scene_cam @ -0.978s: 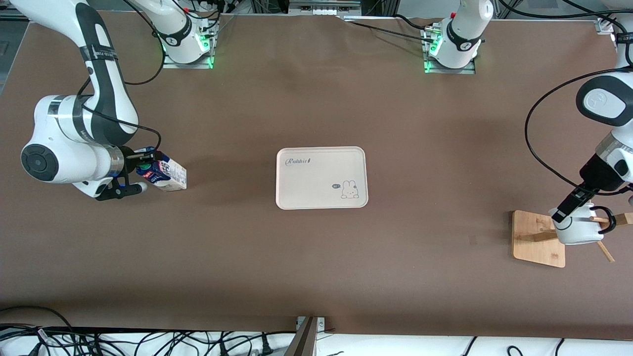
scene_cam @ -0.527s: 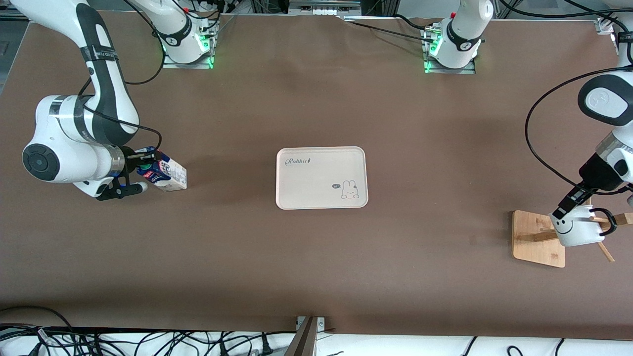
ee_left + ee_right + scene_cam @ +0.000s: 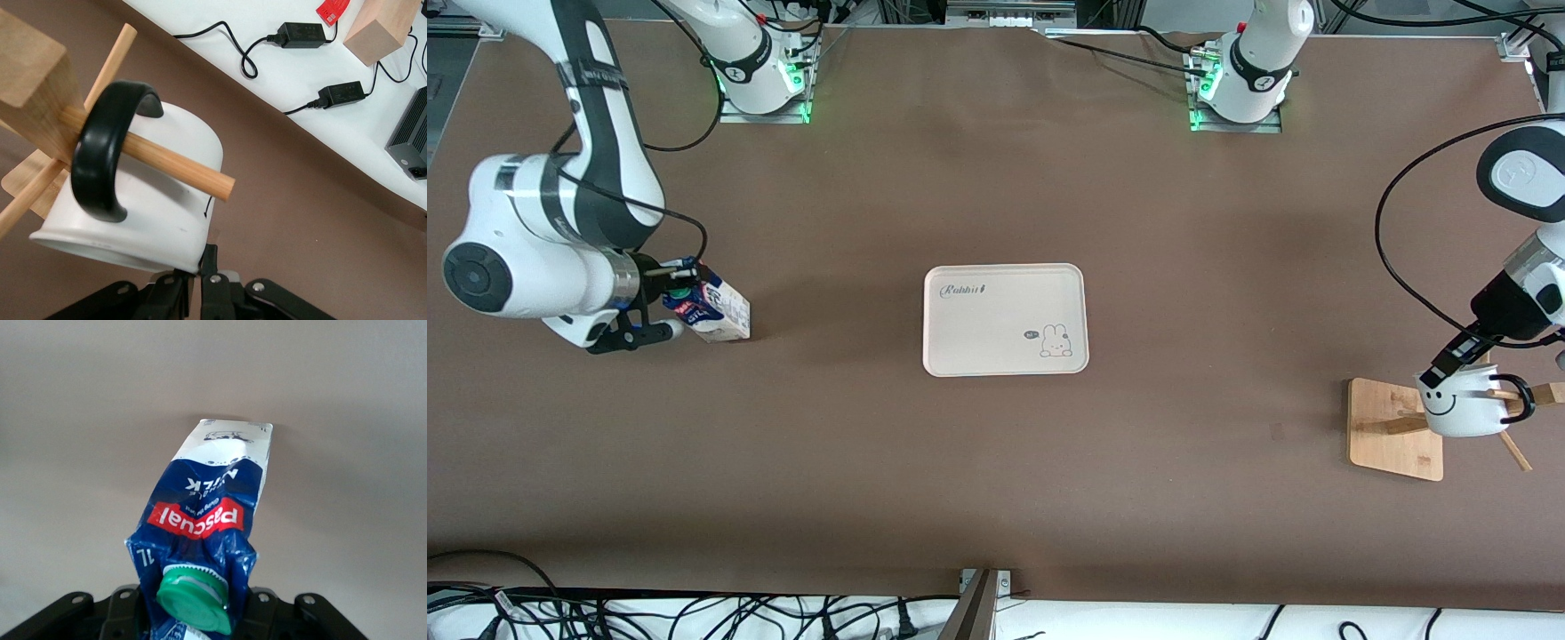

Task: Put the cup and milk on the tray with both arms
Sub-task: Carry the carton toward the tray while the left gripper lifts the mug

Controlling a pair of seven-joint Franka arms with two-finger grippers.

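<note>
The cream tray (image 3: pixel 1005 356) lies mid-table. My right gripper (image 3: pixel 679 298) is shut on the gabled top of the milk carton (image 3: pixel 720 313) toward the right arm's end of the table. The carton leans; I cannot tell if its base touches the table. In the right wrist view the carton (image 3: pixel 213 500) and its green cap (image 3: pixel 195 599) sit between the jaws of the right gripper (image 3: pixel 193 613). My left gripper (image 3: pixel 1449 363) is shut on the rim of the smiley cup (image 3: pixel 1463 411). The cup (image 3: pixel 147 207) hangs by its black handle (image 3: pixel 100 160) on a wooden peg (image 3: pixel 173 163), with the left gripper (image 3: pixel 202 265) pinching its rim.
The wooden rack's bamboo base (image 3: pixel 1383 422) and its slanted pegs (image 3: pixel 1516 453) stand at the left arm's end of the table. Power adapters (image 3: pixel 303 32) and cables lie off the table past its edge. More cables (image 3: pixel 605 613) run along the edge nearest the front camera.
My right arm has moved the milk carton a little toward the right arm's end. My left gripper has shifted the cup slightly on its peg, and the smiley face now shows.
</note>
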